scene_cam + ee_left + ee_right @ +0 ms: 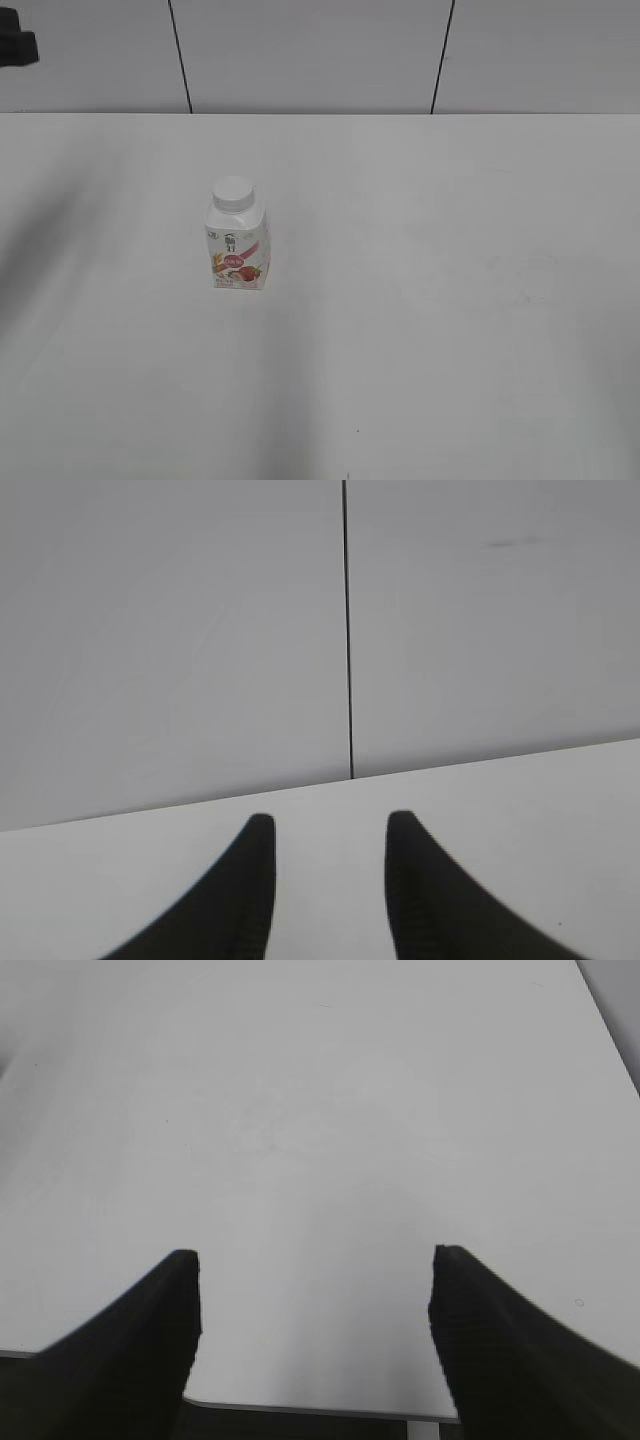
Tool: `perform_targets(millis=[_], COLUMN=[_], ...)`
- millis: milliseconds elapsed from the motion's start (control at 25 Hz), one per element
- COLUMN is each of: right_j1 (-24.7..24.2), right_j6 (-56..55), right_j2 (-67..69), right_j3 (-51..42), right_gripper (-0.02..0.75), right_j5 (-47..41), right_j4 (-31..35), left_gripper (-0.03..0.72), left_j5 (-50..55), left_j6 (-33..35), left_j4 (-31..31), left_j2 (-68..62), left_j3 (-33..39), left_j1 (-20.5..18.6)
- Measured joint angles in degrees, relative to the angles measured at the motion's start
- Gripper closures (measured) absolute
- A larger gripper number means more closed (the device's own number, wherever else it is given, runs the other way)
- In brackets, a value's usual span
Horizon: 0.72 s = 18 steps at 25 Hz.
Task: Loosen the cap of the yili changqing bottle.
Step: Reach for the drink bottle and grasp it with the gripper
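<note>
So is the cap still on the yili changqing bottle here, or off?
On. The cap sits flat atop the upright yili changqing bottle; whether it is loosened cannot be told.

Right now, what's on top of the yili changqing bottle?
The white cap sits on the yili changqing bottle, apparently seated. Nothing rests on the cap. The neck and threads beneath are covered.

Bottle (239, 243) label print too small to read, both hands' fingers (250, 900) (140, 1350) cut off by bottom edges, dark object (17, 46) clipped top left

white cap (233, 193), white bottle (238, 248) with pink-red label, black end effectors
</note>
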<state>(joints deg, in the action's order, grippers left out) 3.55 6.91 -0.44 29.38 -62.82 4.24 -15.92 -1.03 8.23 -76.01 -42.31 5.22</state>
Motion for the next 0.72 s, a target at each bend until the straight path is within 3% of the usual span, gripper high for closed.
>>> perform_targets(millis=[440, 560, 720], right_j1=[0.0, 0.0, 0.0], right_j6=[0.0, 0.0, 0.0], right_j2=[0.0, 0.0, 0.0], right_j3=[0.0, 0.0, 0.0], right_gripper=[0.173, 0.173, 0.173], right_j5=[0.0, 0.0, 0.0], right_j4=[0.0, 0.0, 0.0], left_gripper=[0.447, 0.447, 0.447], left_j5=[-21.5, -26.8, -30.3], left_j6=[-5.6, -8.5, -10.8], left_j4=[1.8, 6.0, 16.1], left_j2=[-3.5, -3.5, -4.1], left_j3=[18.5, 23.8, 26.4], left_j1=[0.0, 0.0, -0.3])
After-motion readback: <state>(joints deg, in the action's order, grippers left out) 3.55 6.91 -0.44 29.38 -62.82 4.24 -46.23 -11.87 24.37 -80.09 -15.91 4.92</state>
